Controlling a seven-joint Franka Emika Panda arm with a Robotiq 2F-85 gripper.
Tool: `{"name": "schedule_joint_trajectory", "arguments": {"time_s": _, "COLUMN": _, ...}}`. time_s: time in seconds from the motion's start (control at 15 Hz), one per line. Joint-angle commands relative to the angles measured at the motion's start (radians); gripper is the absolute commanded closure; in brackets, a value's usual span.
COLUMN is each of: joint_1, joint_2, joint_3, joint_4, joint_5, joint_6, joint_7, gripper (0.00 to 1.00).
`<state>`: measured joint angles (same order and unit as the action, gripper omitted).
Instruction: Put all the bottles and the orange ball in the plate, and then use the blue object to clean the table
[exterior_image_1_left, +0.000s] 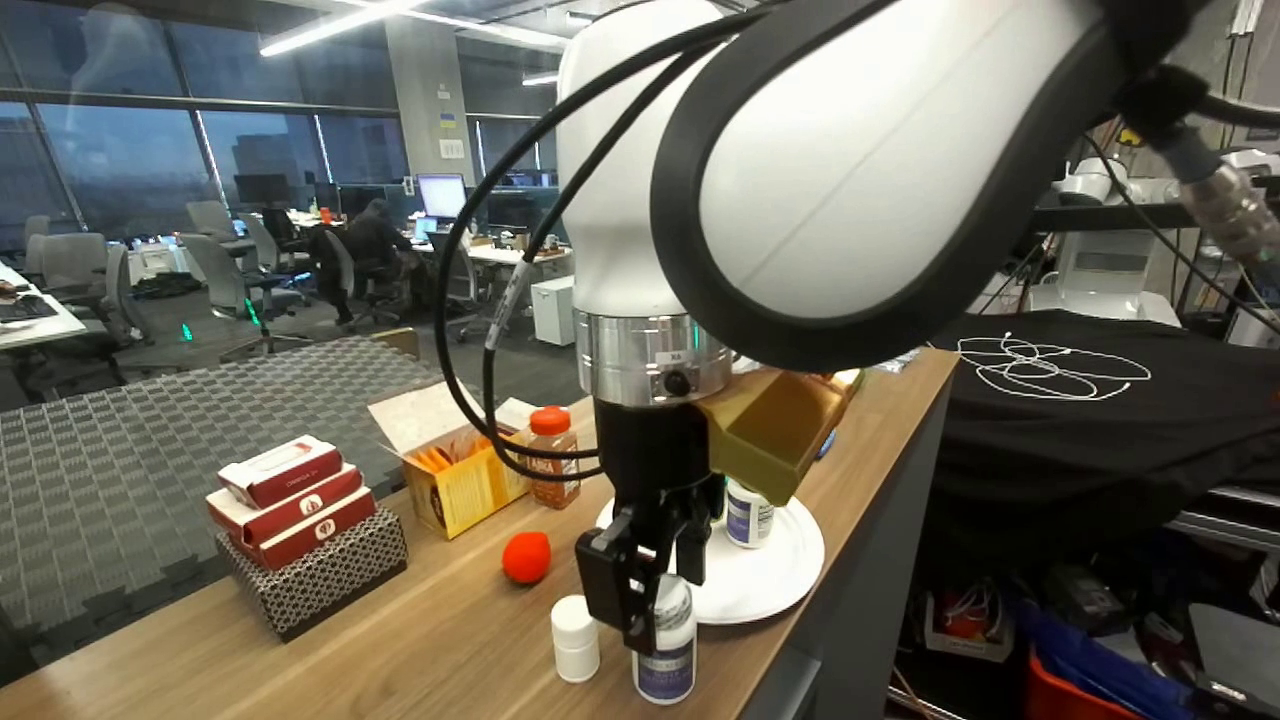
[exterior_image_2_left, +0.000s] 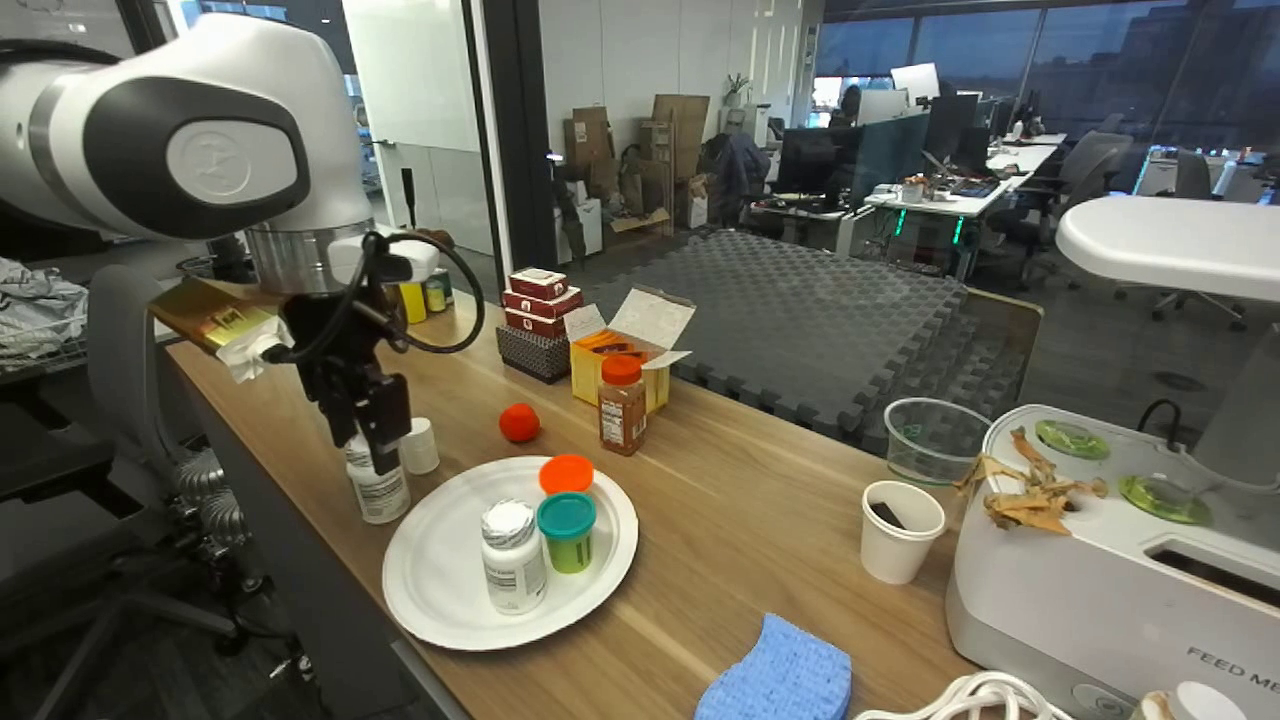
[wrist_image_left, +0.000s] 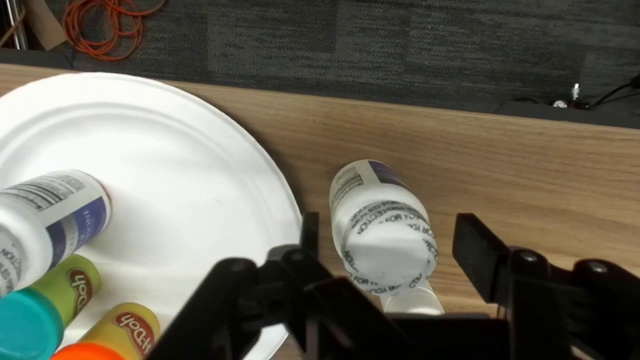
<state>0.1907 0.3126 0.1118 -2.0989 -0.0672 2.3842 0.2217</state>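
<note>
Wrist view: we see the end effector (wrist_image_left: 387, 240) with its fingers (wrist_image_left: 477, 257) apart, one on each side of a capped white bottle (wrist_image_left: 385, 240) standing on the bench (wrist_image_left: 525, 165). Wood shows on both sides of that bottle, so we note no grip. The plate (wrist_image_left: 195, 180) begins just beside the end effector, bearing a labelled bottle (wrist_image_left: 60, 215) and two Play-Doh tubs (wrist_image_left: 132, 330).

In an exterior view, the small bottle (exterior_image_1_left: 576, 645) stands just beside the one under the end effector. The orange ball (exterior_image_1_left: 526, 557) sits near, off the plate.

In an exterior view, the red-capped brown bottle (exterior_image_2_left: 622, 412) stands well apart from the end effector, past the ball. The blue sponge (exterior_image_2_left: 780, 670) lies farthest from it, beyond the plate, partly out of view.

Step in hand, we judge: picking up the straddled bottle; wiping comes last. Next move should call for an even close, a straight lift clear of the rim, and a short carry onto the plate, without nudging the small bottle.
</note>
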Motion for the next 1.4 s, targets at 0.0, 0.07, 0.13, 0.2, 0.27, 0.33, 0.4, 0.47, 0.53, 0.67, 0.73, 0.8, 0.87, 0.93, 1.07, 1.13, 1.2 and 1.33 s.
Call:
{"name": "schedule_joint_trajectory", "arguments": {"time_s": 0.0, "joint_1": 0.004, "joint_2": -0.013, "joint_3": -0.004, "joint_4": 0.010, "joint_5": 0.013, "joint_6": 0.005, "joint_7": 0.020, "gripper": 0.59}}
{"name": "schedule_joint_trajectory", "arguments": {"time_s": 0.07, "joint_1": 0.005, "joint_2": -0.018, "joint_3": -0.007, "joint_4": 0.008, "joint_5": 0.010, "joint_6": 0.004, "joint_7": 0.027, "gripper": 0.66}}
{"name": "schedule_joint_trajectory", "arguments": {"time_s": 0.13, "joint_1": 0.002, "joint_2": -0.025, "joint_3": -0.005, "joint_4": 0.004, "joint_5": 0.017, "joint_6": 0.003, "joint_7": 0.028, "gripper": 0.72}}
{"name": "schedule_joint_trajectory", "arguments": {"time_s": 0.2, "joint_1": -0.001, "joint_2": -0.031, "joint_3": -0.003, "joint_4": 0.002, "joint_5": 0.027, "joint_6": -0.002, "joint_7": 0.028, "gripper": 0.81}}
{"name": "schedule_joint_trajectory", "arguments": {"time_s": 0.27, "joint_1": -0.011, "joint_2": -0.034, "joint_3": 0.008, "joint_4": 0.005, "joint_5": 0.065, "joint_6": -0.014, "joint_7": 0.011, "gripper": 0.81}}
{"name": "schedule_joint_trajectory", "arguments": {"time_s": 0.33, "joint_1": -0.013, "joint_2": -0.037, "joint_3": 0.008, "joint_4": 0.005, "joint_5": 0.081, "joint_6": -0.015, "joint_7": 0.014, "gripper": 0.81}}
{"name": "schedule_joint_trajectory", "arguments": {"time_s": 0.4, "joint_1": -0.014, "joint_2": -0.045, "joint_3": 0.007, "joint_4": 0.004, "joint_5": 0.096, "joint_6": -0.022, "joint_7": 0.019, "gripper": 0.81}}
{"name": "schedule_joint_trajectory", "arguments": {"time_s": 0.47, "joint_1": -0.016, "joint_2": -0.053, "joint_3": 0.007, "joint_4": 0.004, "joint_5": 0.112, "joint_6": -0.028, "joint_7": 0.021, "gripper": 0.81}}
{"name": "schedule_joint_trajectory", "arguments": {"time_s": 0.53, "joint_1": -0.016, "joint_2": -0.065, "joint_3": 0.001, "joint_4": 0.002, "joint_5": 0.113, "joint_6": -0.031, "joint_7": 0.030, "gripper": 0.81}}
{"name": "schedule_joint_trajectory", "arguments": {"time_s": 0.67, "joint_1": -0.020, "joint_2": -0.092, "joint_3": -0.011, "joint_4": -0.004, "joint_5": 0.104, "joint_6": -0.033, "joint_7": 0.046, "gripper": 0.81}}
{"name": "schedule_joint_trajectory", "arguments": {"time_s": 0.73, "joint_1": -0.025, "joint_2": -0.105, "joint_3": -0.014, "joint_4": -0.006, "joint_5": 0.104, "joint_6": -0.036, "joint_7": 0.051, "gripper": 0.81}}
{"name": "schedule_joint_trajectory", "arguments": {"time_s": 0.8, "joint_1": -0.028, "joint_2": -0.120, "joint_3": -0.024, "joint_4": -0.011, "joint_5": 0.089, "joint_6": -0.036, "joint_7": 0.062, "gripper": 0.81}}
{"name": "schedule_joint_trajectory", "arguments": {"time_s": 0.87, "joint_1": -0.032, "joint_2": -0.131, "joint_3": -0.034, "joint_4": -0.014, "joint_5": 0.076, "joint_6": -0.035, "joint_7": 0.073, "gripper": 0.81}}
{"name": "schedule_joint_trajectory", "arguments": {"time_s": 0.93, "joint_1": -0.037, "joint_2": -0.139, "joint_3": -0.044, "joint_4": -0.016, "joint_5": 0.065, "joint_6": -0.035, "joint_7": 0.081, "gripper": 0.81}}
{"name": "schedule_joint_trajectory", "arguments": {"time_s": 1.07, "joint_1": -0.050, "joint_2": -0.149, "joint_3": -0.062, "joint_4": -0.020, "joint_5": 0.054, "joint_6": -0.027, "joint_7": 0.091, "gripper": 0.81}}
{"name": "schedule_joint_trajectory", "arguments": {"time_s": 1.13, "joint_1": -0.055, "joint_2": -0.146, "joint_3": -0.072, "joint_4": -0.019, "joint_5": 0.041, "joint_6": -0.021, "joint_7": 0.103, "gripper": 0.81}}
{"name": "schedule_joint_trajectory", "arguments": {"time_s": 1.2, "joint_1": -0.060, "joint_2": -0.141, "joint_3": -0.081, "joint_4": -0.014, "joint_5": 0.028, "joint_6": -0.023, "joint_7": 0.114, "gripper": 0.81}}
{"name": "schedule_joint_trajectory", "arguments": {"time_s": 1.33, "joint_1": -0.067, "joint_2": -0.124, "joint_3": -0.095, "joint_4": -0.004, "joint_5": 0.003, "joint_6": -0.034, "joint_7": 0.127, "gripper": 0.81}}
